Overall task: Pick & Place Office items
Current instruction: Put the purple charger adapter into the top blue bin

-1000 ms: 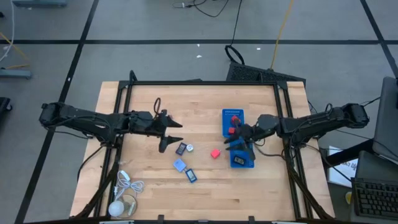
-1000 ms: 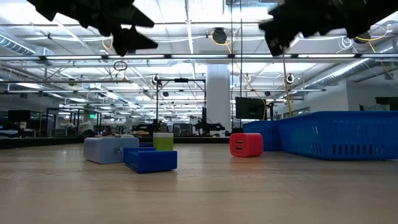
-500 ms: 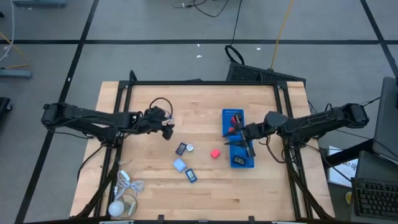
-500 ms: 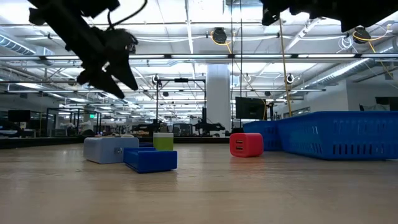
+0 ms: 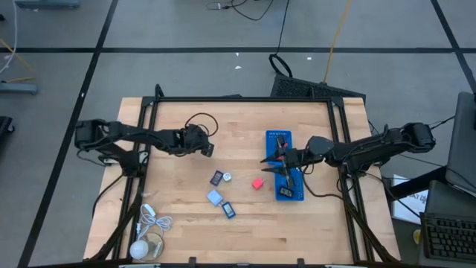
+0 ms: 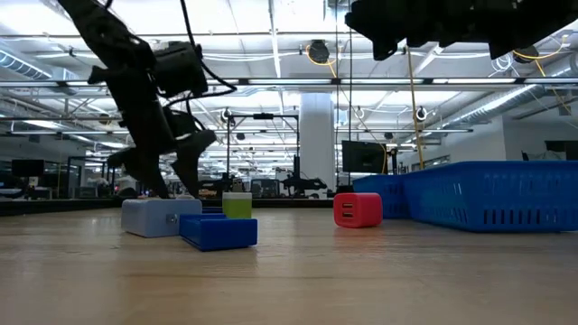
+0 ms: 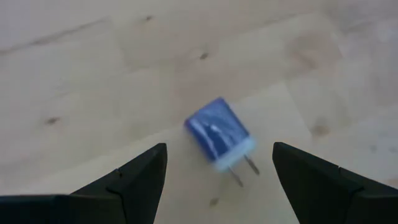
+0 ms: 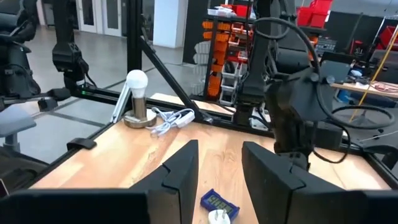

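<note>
**Loose office items, table front to back, as you found them**

1. Small blue rectangular plastic block: it lay nearest the front edge of the pale wooden table. It looked hard-sided and light, and would probably skid if nudged, so take it across the short flat sides.
2. Pale grey-blue boxy block: it lay just behind and beside the first. It looked rigid, so grip it on opposite flat faces and not on the corners.
3. Small red cube-like block: it stood alone, near the blue slotted plastic tray. It was compact and looked stiff, and its smooth faces might slip in a loose pinch.
4. Dark blue wall-plug charger with a pale end face and two metal prongs: it lay flat on the wood, askew, directly under your left gripper. The fingers were spread wide, one on either side of it, clear of it and not touching. It looked light and hard. Close on the long plastic flanks and keep off the prongs, which would probably twist it out of the grip. It was probably hidden from above, under your left arm.
5. Contents of the blue tray: a few red pieces lay at the far end, with a darker piece nearer. I could not tell what they were.

Your right gripper hung at the tray's inner edge. Its fingers were a narrow gap apart and held nothing.
</note>
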Controlling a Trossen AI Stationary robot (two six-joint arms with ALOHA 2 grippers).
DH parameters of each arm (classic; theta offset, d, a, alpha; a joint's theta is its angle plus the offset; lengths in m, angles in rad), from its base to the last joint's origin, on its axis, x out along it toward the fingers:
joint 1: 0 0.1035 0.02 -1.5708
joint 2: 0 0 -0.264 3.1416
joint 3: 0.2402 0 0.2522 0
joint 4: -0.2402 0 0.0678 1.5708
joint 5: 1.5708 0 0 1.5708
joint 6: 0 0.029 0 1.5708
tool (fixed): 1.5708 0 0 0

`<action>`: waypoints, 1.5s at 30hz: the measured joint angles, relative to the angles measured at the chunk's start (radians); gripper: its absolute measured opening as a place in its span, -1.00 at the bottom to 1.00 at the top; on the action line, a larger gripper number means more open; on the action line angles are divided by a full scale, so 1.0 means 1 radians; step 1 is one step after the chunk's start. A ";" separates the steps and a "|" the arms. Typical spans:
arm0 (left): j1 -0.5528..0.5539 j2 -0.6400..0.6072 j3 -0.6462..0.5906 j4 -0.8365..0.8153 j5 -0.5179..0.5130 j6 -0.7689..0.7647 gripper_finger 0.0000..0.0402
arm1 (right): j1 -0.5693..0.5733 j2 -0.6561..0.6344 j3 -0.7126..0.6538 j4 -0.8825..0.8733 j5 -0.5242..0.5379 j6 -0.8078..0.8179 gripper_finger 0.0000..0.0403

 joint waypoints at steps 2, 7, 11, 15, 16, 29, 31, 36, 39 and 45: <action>0.010 0.024 0.000 0.039 -0.001 0.017 0.48 | 0.000 0.004 0.000 0.010 0.000 -0.001 -0.45; 0.027 0.078 0.000 0.082 0.083 0.019 0.48 | 0.000 0.004 0.000 0.010 0.000 0.012 -0.45; 0.029 0.083 0.001 0.094 0.176 0.003 0.48 | 0.000 0.004 0.000 0.012 0.000 0.031 -0.46; 0.009 0.081 0.001 0.155 0.223 0.008 0.48 | 0.000 0.004 0.000 0.014 0.000 0.030 -0.46; 0.007 0.081 0.000 0.177 0.239 0.019 0.48 | 0.000 0.004 0.000 0.014 0.000 0.031 -0.46; -0.010 0.081 0.000 0.616 0.304 0.235 0.48 | 0.000 0.004 0.000 0.014 0.000 0.032 -0.48; -0.004 0.081 0.001 0.605 0.314 0.249 0.48 | 0.000 0.004 0.000 0.013 0.000 0.032 -0.48; 0.021 0.081 0.002 0.477 0.284 0.181 0.48 | 0.000 0.004 0.000 0.013 0.000 0.031 -0.48; 0.026 0.081 0.002 0.406 0.248 0.211 0.48 | 0.000 0.004 0.000 0.013 0.000 0.025 -0.48; 0.019 0.079 0.003 0.362 0.204 0.236 0.47 | 0.000 0.004 0.000 0.013 0.000 0.023 -0.48</action>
